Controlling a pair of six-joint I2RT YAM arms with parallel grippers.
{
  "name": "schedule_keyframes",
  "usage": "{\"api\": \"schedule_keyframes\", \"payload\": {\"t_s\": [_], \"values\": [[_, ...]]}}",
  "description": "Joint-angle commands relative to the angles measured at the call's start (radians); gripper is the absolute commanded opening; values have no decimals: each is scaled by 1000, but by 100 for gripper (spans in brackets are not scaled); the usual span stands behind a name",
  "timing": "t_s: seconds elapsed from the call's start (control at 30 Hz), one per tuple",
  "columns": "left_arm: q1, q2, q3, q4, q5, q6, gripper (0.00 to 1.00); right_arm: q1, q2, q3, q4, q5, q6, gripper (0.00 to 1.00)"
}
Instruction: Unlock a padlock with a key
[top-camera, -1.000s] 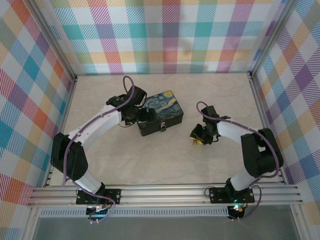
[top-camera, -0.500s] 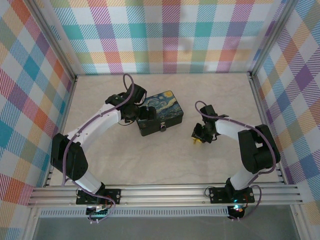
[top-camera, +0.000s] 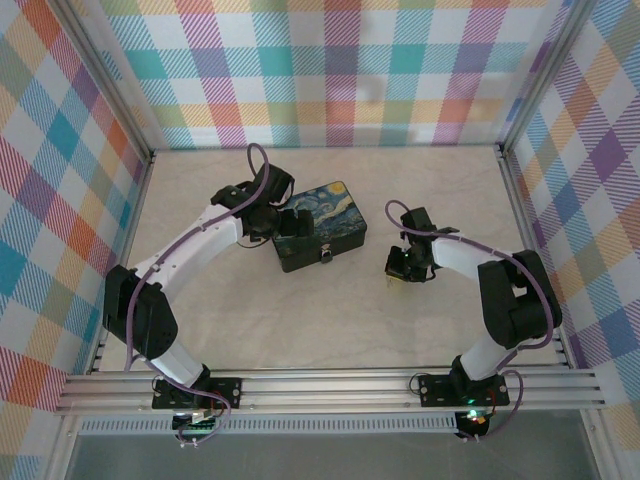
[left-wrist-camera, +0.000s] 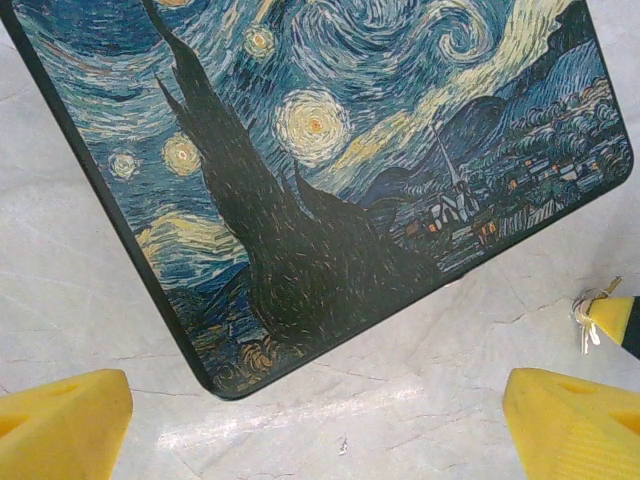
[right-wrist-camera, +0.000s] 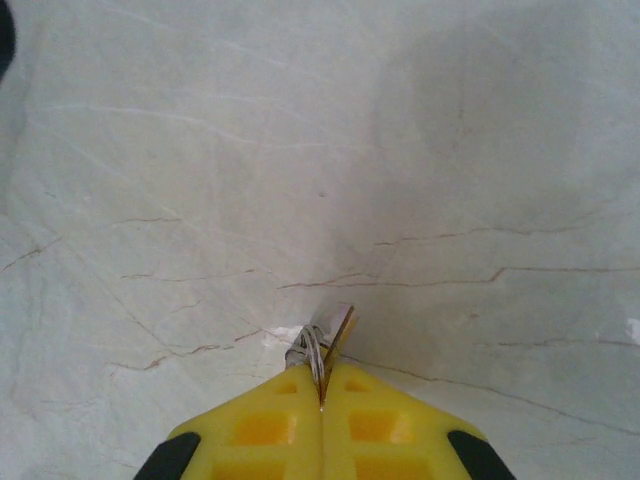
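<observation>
Right gripper: the yellow fingers are pressed together at their tips and pinch a small key with its wire ring, the blade jutting forward just above the tabletop. The grip sits very close to the finger ends, so judge it as marginal; lift slowly and confirm that the blade does not swivel before travelling. The padlock hangs as a tiny silvery piece on the near front face of the tin, well apart from the key and to its left in the top view. To do this step well, carry the key low toward that face, align the blade with the keyway, and insert without side load; the keyway itself is too small to make out. The left gripper hangs spread wide over the left end of the tin, holding nothing. Bracing the tin with it before insertion is advisable, since a light tin is likely to slide under a push. The tabletop is pale, marble-patterned and slightly glossy, with thin dark veins, so expect little friction under the tin. Walls of pastel plaid enclose the cell on three sides, and aluminium rails run along the near edge where both arm bases are bolted.
</observation>
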Motion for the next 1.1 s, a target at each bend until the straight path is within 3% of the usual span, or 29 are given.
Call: {"api": "schedule_keyframes", "payload": {"t_s": [0.0,0.17,0.33,0.53,0.7,1.07], "values": [[-1,5,40,-34,-9,9,95,3,-39,5,-7,-36,-95,9],[-2,9,64,-49,-9,3,95,4,-99,-20,14,-77,-148,9],[-3,9,78,-28,74,-45,95,4,-182,-55,68,-180,-236,8],[0,22,88,75,288,-129,91,4,-240,-52,159,-414,-341,9],[27,46,92,145,489,-99,85,4,-259,8,166,-578,-400,13],[36,87,24,306,783,-54,69,11,-255,114,124,-722,-439,17]]}}
